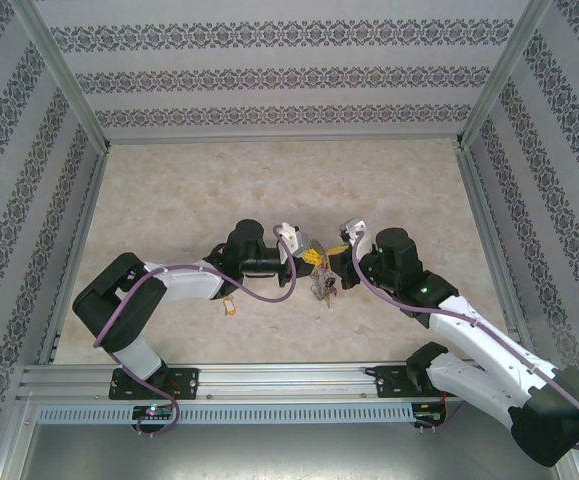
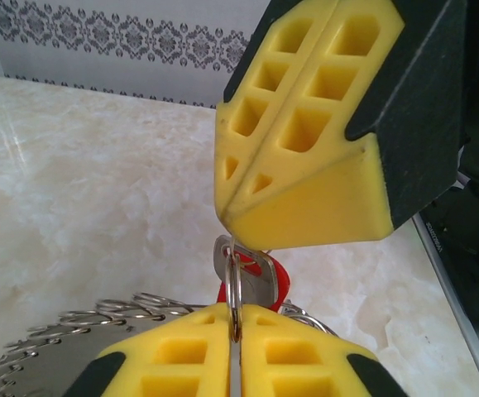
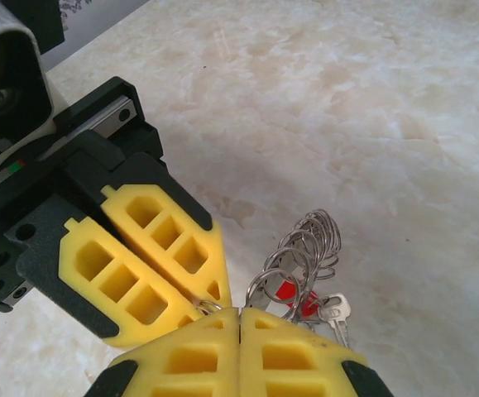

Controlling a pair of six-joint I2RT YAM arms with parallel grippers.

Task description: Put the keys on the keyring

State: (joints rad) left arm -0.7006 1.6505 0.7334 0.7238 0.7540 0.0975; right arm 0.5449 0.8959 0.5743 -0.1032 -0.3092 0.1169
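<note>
- Left gripper (image 2: 234, 324) clenches a thin ring (image 2: 234, 281).
- Right gripper (image 2: 227, 213), clenched too, pinches thin ring wire (image 2: 265, 277).
- Keyring (image 2: 57, 351) hangs between them.

Both arms reach inward; left gripper (image 2: 236, 331) and right gripper (image 3: 239, 327) tip to tip, jaws pressed closed.
</note>
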